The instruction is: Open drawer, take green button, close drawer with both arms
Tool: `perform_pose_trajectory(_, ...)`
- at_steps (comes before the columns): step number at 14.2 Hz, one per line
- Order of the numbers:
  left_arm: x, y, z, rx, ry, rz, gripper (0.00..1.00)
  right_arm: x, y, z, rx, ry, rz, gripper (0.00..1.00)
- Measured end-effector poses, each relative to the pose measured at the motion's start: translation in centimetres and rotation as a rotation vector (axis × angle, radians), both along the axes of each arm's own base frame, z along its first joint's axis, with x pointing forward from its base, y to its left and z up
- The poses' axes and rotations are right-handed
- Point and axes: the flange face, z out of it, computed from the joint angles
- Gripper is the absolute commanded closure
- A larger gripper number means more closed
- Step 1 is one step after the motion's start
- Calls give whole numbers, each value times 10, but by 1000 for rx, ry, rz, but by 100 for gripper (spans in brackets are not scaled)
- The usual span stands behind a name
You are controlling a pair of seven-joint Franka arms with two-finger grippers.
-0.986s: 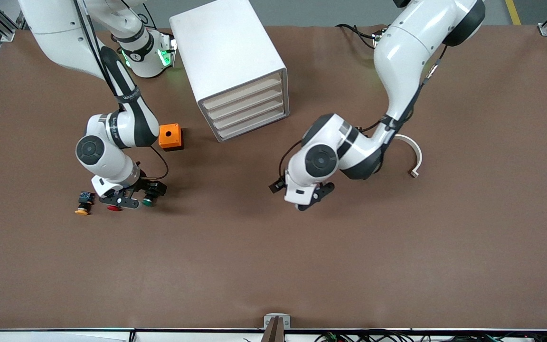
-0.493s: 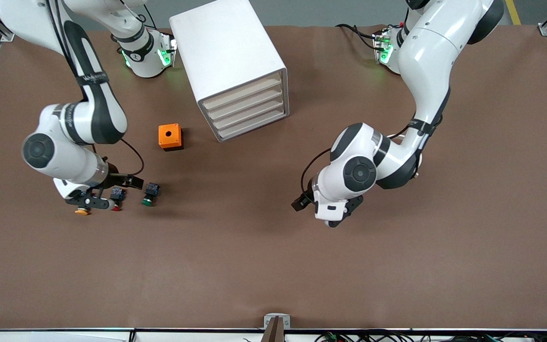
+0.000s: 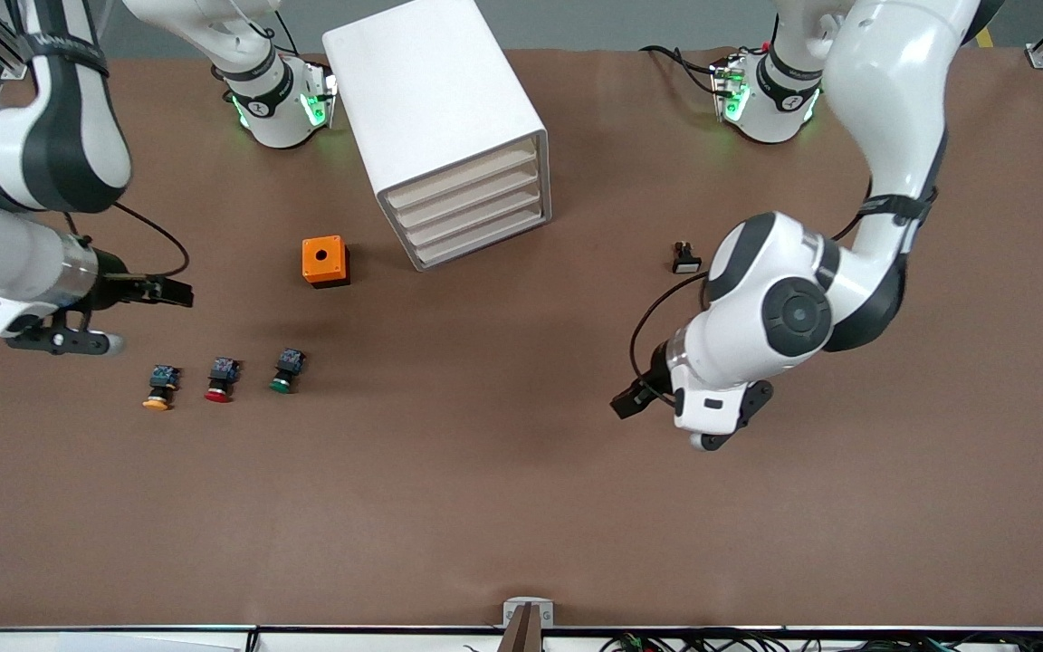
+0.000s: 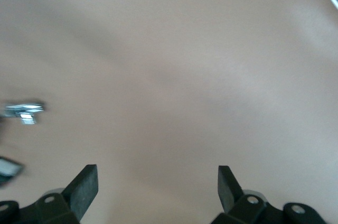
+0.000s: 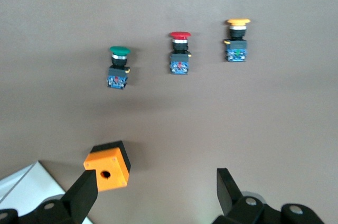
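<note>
The white cabinet (image 3: 435, 109) stands at the table's back. Its four cream drawers are shut, and the lowest drawer (image 3: 485, 239) sits flush. The green-capped button (image 3: 284, 372) lies on the table nearer the front camera than the cabinet, and also shows in the right wrist view (image 5: 118, 65). My right gripper (image 3: 64, 342) is open and empty, raised over the table at the right arm's end, apart from the buttons (image 5: 157, 182). My left gripper (image 3: 712, 433) is open and empty over bare table toward the left arm's end (image 4: 157, 179).
A red-capped button (image 3: 220, 380) and an orange-capped button (image 3: 159, 388) lie in a row beside the green one. An orange box (image 3: 324, 261) with a round hole sits between the buttons and the cabinet. A small black part (image 3: 686, 257) lies beside the left arm.
Both arms have swung outward and up. The right gripper left the buttons for the right arm's end. The left arm's move uncovered the small black part and hid a white curved piece.
</note>
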Motion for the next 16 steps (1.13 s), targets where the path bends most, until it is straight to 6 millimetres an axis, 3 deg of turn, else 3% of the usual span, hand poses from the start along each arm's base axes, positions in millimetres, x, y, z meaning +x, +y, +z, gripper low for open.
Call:
perform_pose_trajectory(3,-13,57,57,34,31,-209,0,0,-2,58,9,10,38,0)
perform_pose_trajectory(5,-21,106,93,38,24,-336,0,3,2,86,-10,-27,64,0)
perform_pose_trajectory(7,-34,157,116,45,7,-420,0,2,8,115,-50,-45,84,0)
perform_pose_trajectory(9,-53,201,127,57,-1,-483,0,-1,14,138,-64,-60,96,0)
perform_pose_trajectory(11,-75,231,131,68,-1,-534,0,-1,15,149,-65,-79,98,0)
perform_pose_trajectory(16,-100,267,139,88,-33,-592,0,-4,25,153,-9,-70,45,0)
